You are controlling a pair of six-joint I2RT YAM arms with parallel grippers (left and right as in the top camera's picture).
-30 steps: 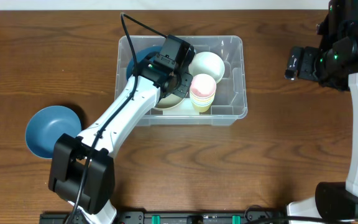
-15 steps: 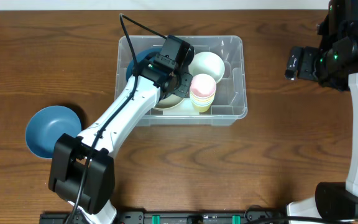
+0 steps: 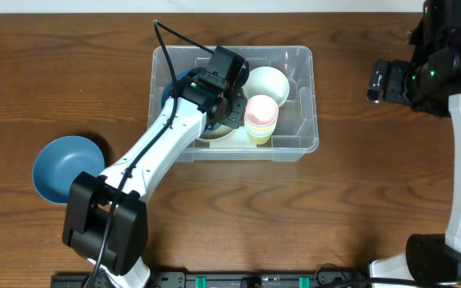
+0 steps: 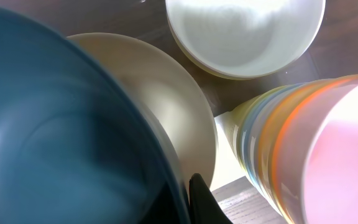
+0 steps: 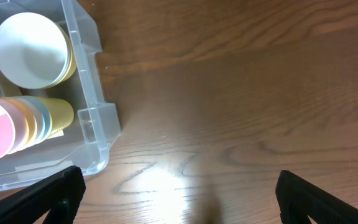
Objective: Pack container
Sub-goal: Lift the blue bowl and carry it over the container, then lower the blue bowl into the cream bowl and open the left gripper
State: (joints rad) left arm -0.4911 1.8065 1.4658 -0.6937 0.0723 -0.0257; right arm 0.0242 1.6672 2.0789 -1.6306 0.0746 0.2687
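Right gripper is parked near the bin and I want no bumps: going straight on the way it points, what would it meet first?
Probably the bare wooden table. The open right gripper aims down at it, with the clear container off to one side, though depth is unclear.

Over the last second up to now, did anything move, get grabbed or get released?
Nothing visibly changed. The left gripper stays shut on the rim of the blue bowl inside the container, next to the cup stack. The right gripper stays open off to the side above the table, and the second blue bowl remains on the table outside the container.
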